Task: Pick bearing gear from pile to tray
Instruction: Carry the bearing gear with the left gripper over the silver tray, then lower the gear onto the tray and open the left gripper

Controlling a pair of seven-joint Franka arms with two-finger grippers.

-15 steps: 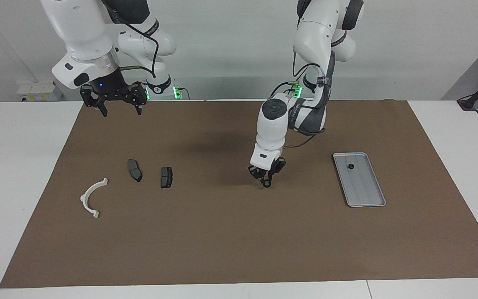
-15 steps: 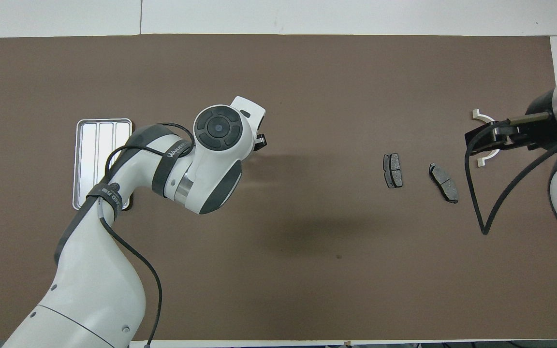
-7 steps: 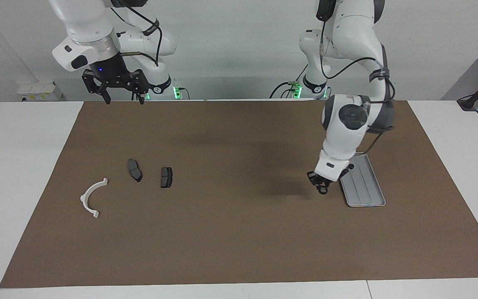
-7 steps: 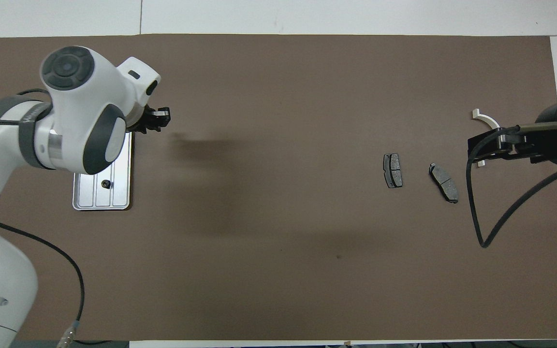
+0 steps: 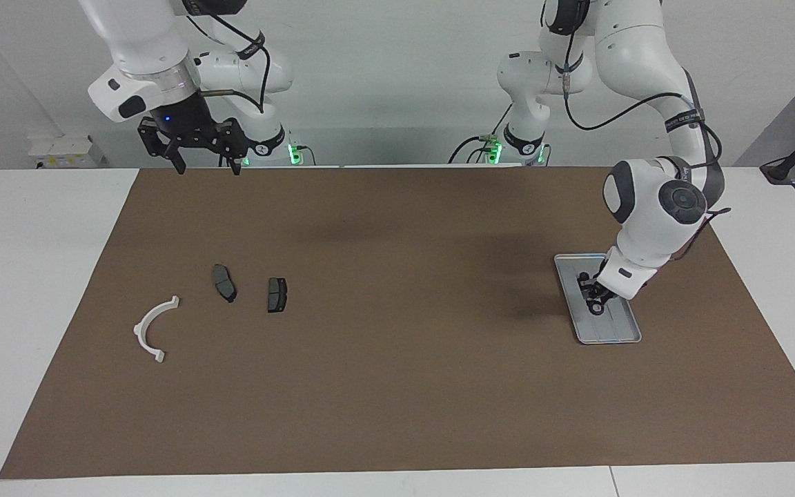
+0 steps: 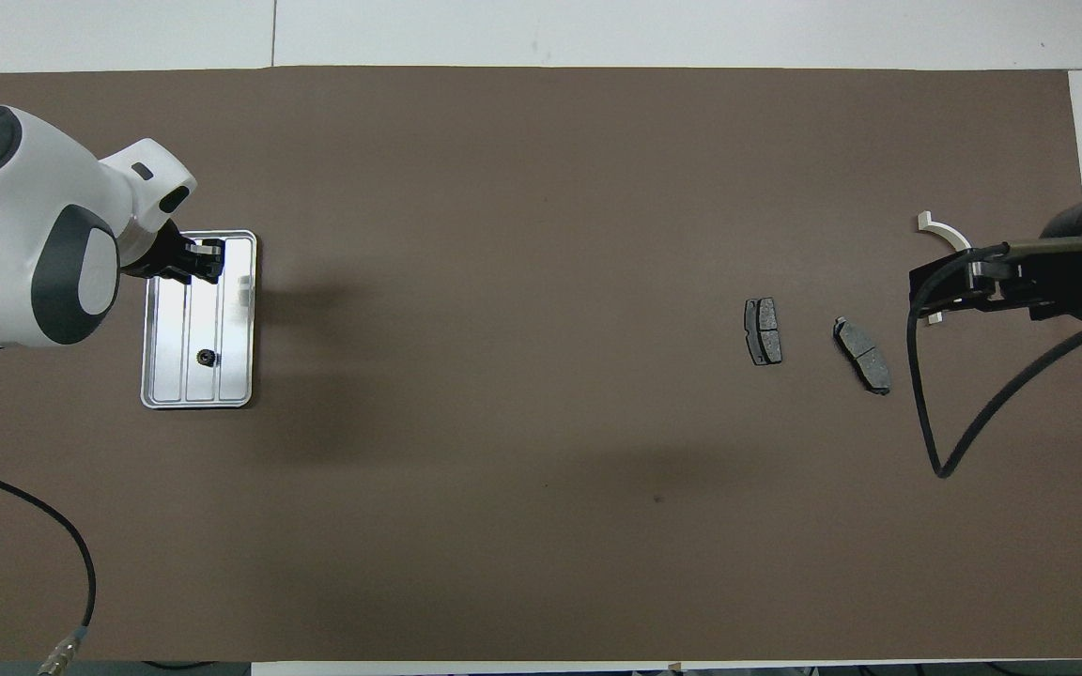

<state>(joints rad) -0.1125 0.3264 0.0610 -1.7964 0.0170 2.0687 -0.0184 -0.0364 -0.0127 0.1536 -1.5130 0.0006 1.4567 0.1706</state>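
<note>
The silver tray point(image 5: 617, 328) lies at the left arm's end of the mat; it also shows in the overhead view point(image 6: 170, 376). One small black bearing gear point(image 5: 583, 277) lies in the tray point(image 6: 206, 357). My left gripper point(image 5: 595, 306) is low over the tray point(image 6: 206, 262), shut on another small black round piece. The pile lies at the right arm's end: a white arc point(image 5: 154, 328) and two dark brake pads point(image 5: 223, 283) point(image 5: 277, 295). My right gripper point(image 5: 205, 164) waits open and empty, high over the mat's edge near its base.
A brown mat point(image 5: 384, 386) covers the table. In the overhead view the raised right gripper point(image 6: 937, 286) and its cable cover part of the white arc point(image 6: 940, 230); the brake pads point(image 6: 763, 330) point(image 6: 862, 355) lie beside it.
My left gripper has carried the small black piece from the middle of the mat to over the tray. The right gripper rose slightly, then held still.
</note>
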